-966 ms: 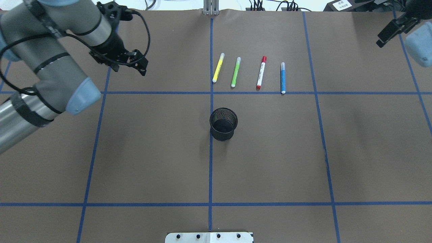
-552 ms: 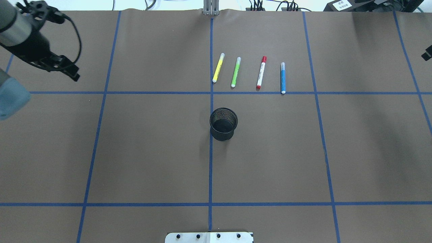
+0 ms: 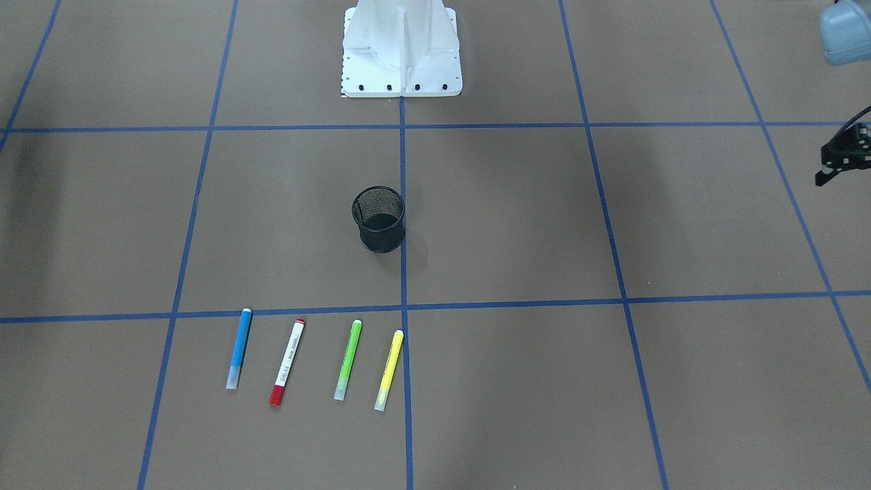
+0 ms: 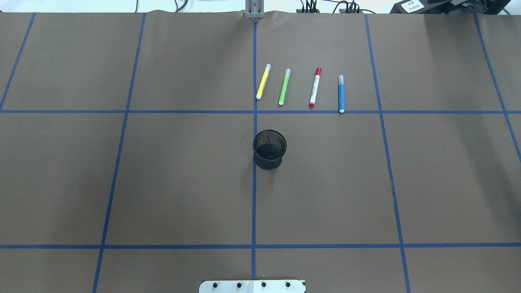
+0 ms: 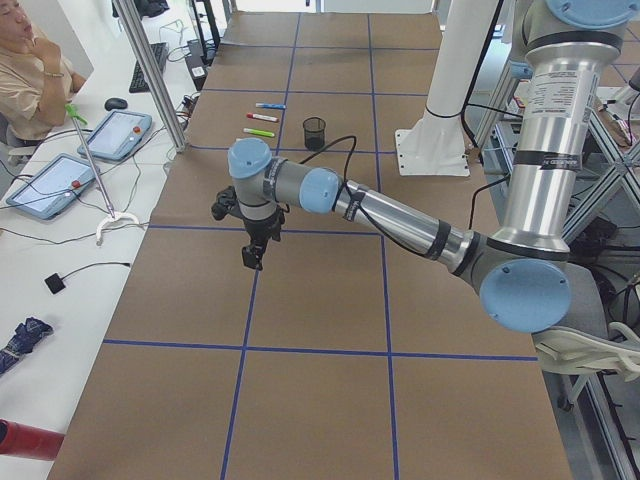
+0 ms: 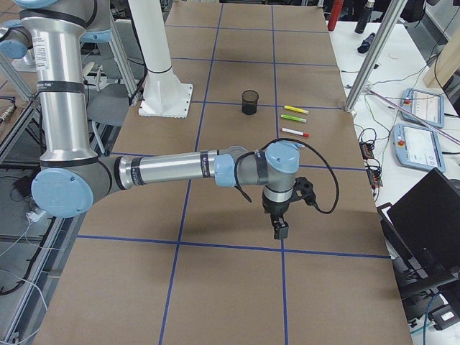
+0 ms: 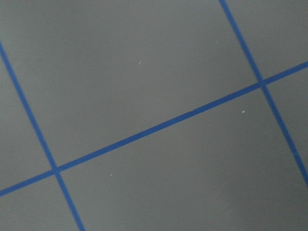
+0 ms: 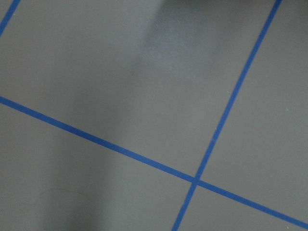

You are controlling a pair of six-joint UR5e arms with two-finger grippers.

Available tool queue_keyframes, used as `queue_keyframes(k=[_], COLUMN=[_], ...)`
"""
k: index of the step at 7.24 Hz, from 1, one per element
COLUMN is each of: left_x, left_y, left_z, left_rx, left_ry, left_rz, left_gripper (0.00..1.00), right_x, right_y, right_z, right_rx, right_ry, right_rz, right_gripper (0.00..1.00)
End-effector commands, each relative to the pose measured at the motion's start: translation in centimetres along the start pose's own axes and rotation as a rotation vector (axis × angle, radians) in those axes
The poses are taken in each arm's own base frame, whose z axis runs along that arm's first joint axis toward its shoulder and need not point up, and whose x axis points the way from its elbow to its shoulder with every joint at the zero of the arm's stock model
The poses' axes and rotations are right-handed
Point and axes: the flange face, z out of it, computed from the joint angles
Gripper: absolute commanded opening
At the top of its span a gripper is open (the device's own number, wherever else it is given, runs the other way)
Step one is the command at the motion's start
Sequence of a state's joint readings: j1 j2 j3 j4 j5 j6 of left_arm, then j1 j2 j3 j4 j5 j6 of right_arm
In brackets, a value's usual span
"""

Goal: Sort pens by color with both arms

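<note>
Beyond the black mesh cup, on the side of the table away from the white pedestal, four pens lie flat in a loose row, none touching another. Running from the centre tape line toward the robot's right, they are the yellow pen, the green pen, the white pen with red ends and the blue pen. The blue pen's near tip meets the cross line of tape.

Both arms are out at the table's ends, well apart from the pens. The left gripper hangs pointing down over bare brown cover, and so does the right gripper. The left pair of fingers is spread, but from where I stand I cannot tell whether the right pair is spread or closed. Each wrist camera sees only cover and blue tape.
</note>
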State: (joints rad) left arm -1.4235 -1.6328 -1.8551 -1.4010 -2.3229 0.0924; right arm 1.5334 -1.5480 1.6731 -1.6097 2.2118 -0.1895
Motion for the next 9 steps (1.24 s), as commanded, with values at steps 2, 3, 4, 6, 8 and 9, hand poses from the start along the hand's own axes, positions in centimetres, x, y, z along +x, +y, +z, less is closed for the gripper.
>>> queue_keyframes(k=[2, 3, 4, 6, 8, 9], left_x=[-10.5, -12.0, -13.3, -13.6, -12.5, -12.2], left_y=[6.9, 7.7, 9.1, 9.6, 8.7, 8.4], left_z=[-1.4, -1.1, 0.8, 1.4, 0.5, 0.3], left_rx=[0.019, 0.014, -0.025, -0.036, 0.006, 0.035], left_ry=[-0.020, -0.017, -0.008, -0.004, 0.028, 0.044], left_rz=[-0.241, -0.271, -0.309, -0.318, -0.281, -0.252], left_gripper=[1.00, 1.00, 1.00, 1.00, 1.00, 1.00], right_x=[1.4, 1.5, 1.4, 1.4, 1.4, 1.1], right_y=[2.5, 2.7, 2.6, 2.5, 2.5, 2.4], right_z=[2.0, 2.2, 2.0, 2.2, 2.1, 1.6], right_rx=[-0.041, -0.046, -0.040, -0.043, -0.040, -0.030], right_ry=[-0.008, -0.015, -0.013, -0.025, -0.023, -0.018], right_rz=[0.042, 0.053, 0.053, 0.060, 0.056, 0.039], right_gripper=[1.00, 1.00, 1.00, 1.00, 1.00, 1.00])
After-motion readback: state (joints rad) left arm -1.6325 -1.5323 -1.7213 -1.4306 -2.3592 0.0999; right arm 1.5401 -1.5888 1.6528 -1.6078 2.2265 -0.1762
